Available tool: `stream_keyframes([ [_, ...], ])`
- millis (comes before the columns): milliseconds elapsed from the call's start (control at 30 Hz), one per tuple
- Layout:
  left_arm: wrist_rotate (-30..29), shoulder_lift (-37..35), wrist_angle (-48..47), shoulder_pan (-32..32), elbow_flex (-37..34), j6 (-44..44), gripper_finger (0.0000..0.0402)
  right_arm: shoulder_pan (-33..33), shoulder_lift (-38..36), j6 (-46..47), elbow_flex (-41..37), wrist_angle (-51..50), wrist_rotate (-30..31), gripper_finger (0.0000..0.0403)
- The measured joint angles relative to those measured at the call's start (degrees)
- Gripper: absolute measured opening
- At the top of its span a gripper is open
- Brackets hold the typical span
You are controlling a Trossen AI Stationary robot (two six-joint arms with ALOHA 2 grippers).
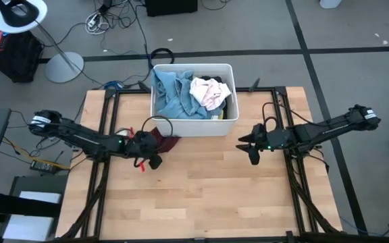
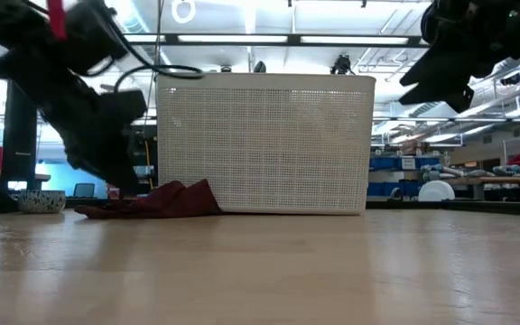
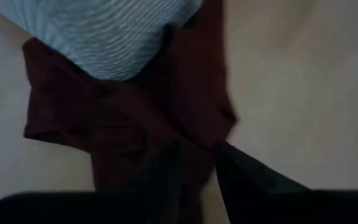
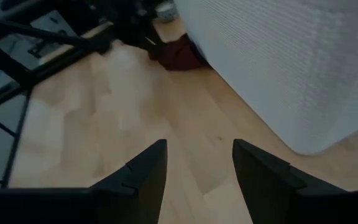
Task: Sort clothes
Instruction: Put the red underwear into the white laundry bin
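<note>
Down at the left hand (image 1: 152, 160), the dark fingers (image 3: 253, 186) are just over a maroon garment (image 3: 135, 124), with no fold of the cloth gripped between them, so the hand is not yet closed on the fabric. That garment (image 1: 162, 140) lies crumpled flat on the wooden counter (image 1: 201, 196), just ahead of the left hand and touching the near wall of the white bin (image 1: 194, 126), at the bin's corner on that arm's side. From counter height the cloth (image 2: 156, 201) shows as a low heap against the bin's (image 2: 264, 144) foot. Off to the other side, well apart, the right hand (image 1: 253, 150) hangs above bare counter with its two fingers (image 4: 145, 171) spread wide and nothing between them, released; the bin's wall (image 4: 278, 68) stands just beside it. Farther on, inside the bin, lie more clothes: a light blue denim piece (image 1: 173, 94) fills the left arm's half, a pale pink and white bundle (image 1: 208, 91) sits on top beside it, and something black (image 1: 229, 108) shows under that.
</note>
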Motion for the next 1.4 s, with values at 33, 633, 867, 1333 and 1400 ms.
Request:
stream_keyframes([
  [33, 0.07, 1.15, 0.08, 0.54, 0.0, 0.02, 0.0102, 0.21, -0.01, -0.23, 0.0, 0.6, -0.04, 0.0185],
  [633, 7.52, 2.38, -8.84, -0.11, 2.44, -8.0, 0.0003, 0.87, 0.1, -0.48, 0.0, 1.17, -0.23, 0.018],
  [867, 7.63, -4.05, -23.47, -7.44, 9.52, -13.93, 0.0001, 0.87, 0.26, -0.5, 0.0, 1.16, -0.27, 0.0172],
  [1333, -2.97, -5.07, -47.6, -15.53, 32.07, -14.97, 0.0, 0.88, 0.25, 0.46, 0.0, 1.25, -1.75, 0.0171],
  [1400, -4.61, -5.07, -49.52, -15.55, 34.89, -13.73, 0.0, 0.89, 0.24, 0.48, 0.0, 1.27, -1.8, 0.0171],
])
